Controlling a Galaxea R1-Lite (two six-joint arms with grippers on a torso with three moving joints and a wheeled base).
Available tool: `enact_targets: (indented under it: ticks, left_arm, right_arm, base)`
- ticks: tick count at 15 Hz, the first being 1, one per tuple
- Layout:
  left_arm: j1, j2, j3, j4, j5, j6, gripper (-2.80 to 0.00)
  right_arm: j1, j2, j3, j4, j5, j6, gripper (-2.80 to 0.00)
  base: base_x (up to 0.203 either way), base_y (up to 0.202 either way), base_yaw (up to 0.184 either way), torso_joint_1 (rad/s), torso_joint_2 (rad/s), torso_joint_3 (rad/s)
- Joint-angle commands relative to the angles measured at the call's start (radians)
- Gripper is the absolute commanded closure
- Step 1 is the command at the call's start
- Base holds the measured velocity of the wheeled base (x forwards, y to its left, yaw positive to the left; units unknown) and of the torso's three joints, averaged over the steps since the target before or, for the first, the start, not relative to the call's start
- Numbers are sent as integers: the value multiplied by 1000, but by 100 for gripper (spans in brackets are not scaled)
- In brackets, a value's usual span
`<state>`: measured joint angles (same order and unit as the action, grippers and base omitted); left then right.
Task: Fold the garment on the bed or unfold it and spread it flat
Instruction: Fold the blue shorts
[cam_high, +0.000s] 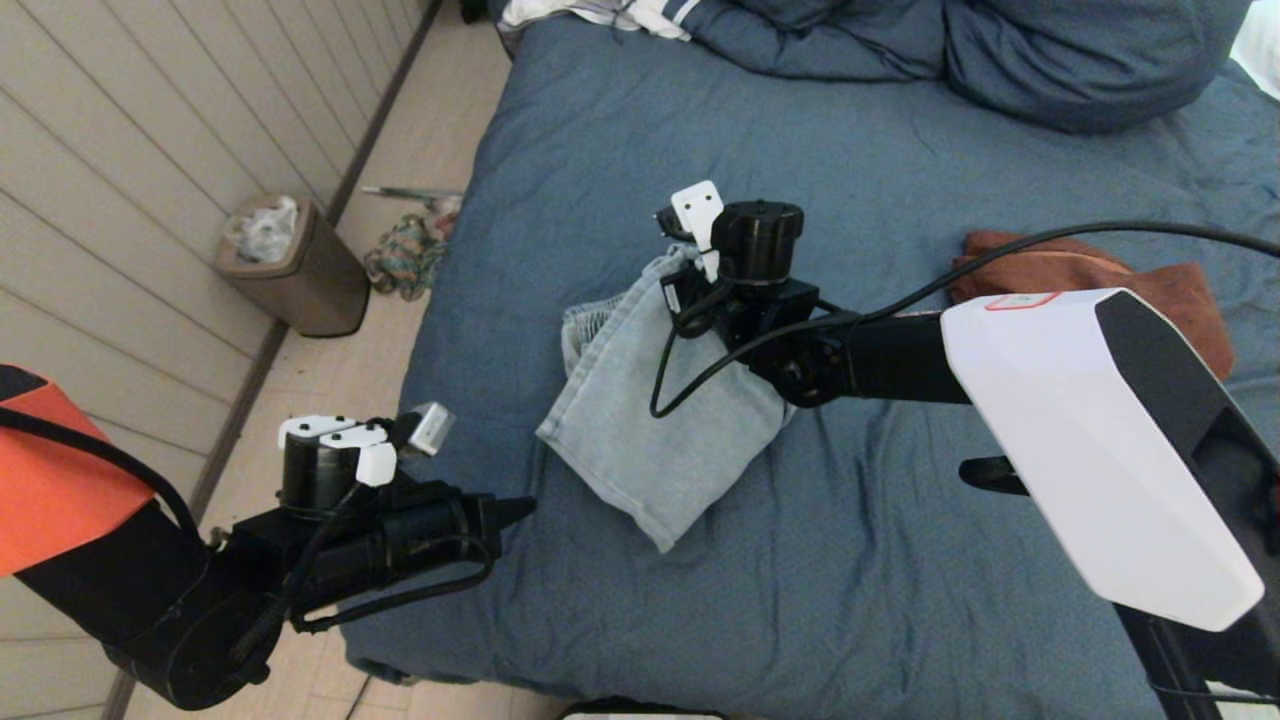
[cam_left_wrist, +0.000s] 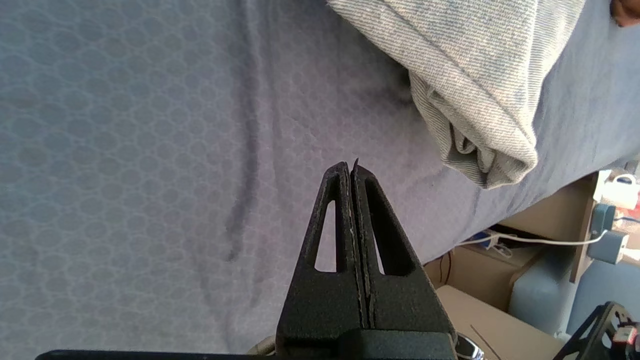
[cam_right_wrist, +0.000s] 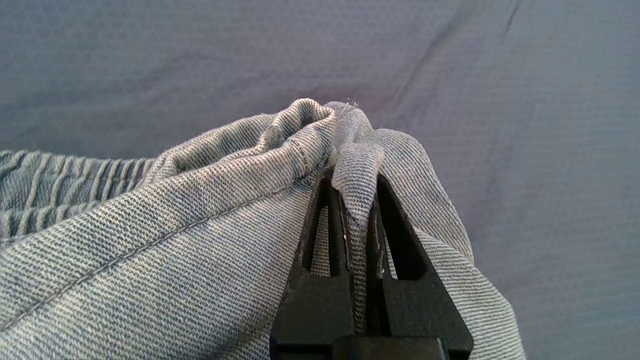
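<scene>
Bin (cam_high: 300, 270) w/ plastic on floor; denim garment (cam_high: 640, 420) lies diagonally on bed (cam_high: 900, 560), right claw (cam_right_wrist: 356, 200) gripping it, left claw (cam_left_wrist: 351, 172) closed, empty.

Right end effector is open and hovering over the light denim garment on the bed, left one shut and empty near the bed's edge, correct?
Not quite. The right end effector is shut on the denim garment, pinching a fold, as the right wrist view shows. The left end effector is shut and empty near the edge of the bed.

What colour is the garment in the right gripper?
Light blue denim garment, shown best in the right wrist view.
</scene>
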<state>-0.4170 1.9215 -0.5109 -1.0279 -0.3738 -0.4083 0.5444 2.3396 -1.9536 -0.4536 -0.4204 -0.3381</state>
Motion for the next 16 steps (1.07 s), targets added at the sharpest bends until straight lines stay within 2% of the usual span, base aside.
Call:
enact_targets:
  ticks: [1,8,13,14,16]
  left_arm:
    - [0,-1,0,-6,-2,-3,0]
    - [0,5,0,-6,-4,-3,0]
    - [-2,8,0,-6,-5,-3,0]
    - [-2,8,0,-6,-5,-3,0]
    - [-3,4,0,-6,-4,-3,0]
  right_arm:
    - [-25,-10,-1,-3,-2,-2,0]
    - [-116,6,1,-4,-4,1,0]
    - [-123,7,2,-5,-2,7,0]
    - [-123,7,4,-11,-2,11,-280]
    - [-123,1,14,-16,8,15,-280]
  base:
    - [0,0,0,0,0,0]
    - [0,0,0,0,0,0]
    - [0,0,0,0,0,0]
    - [0,0,0,0,0,0]
    - [0,0,0,0,0,0]
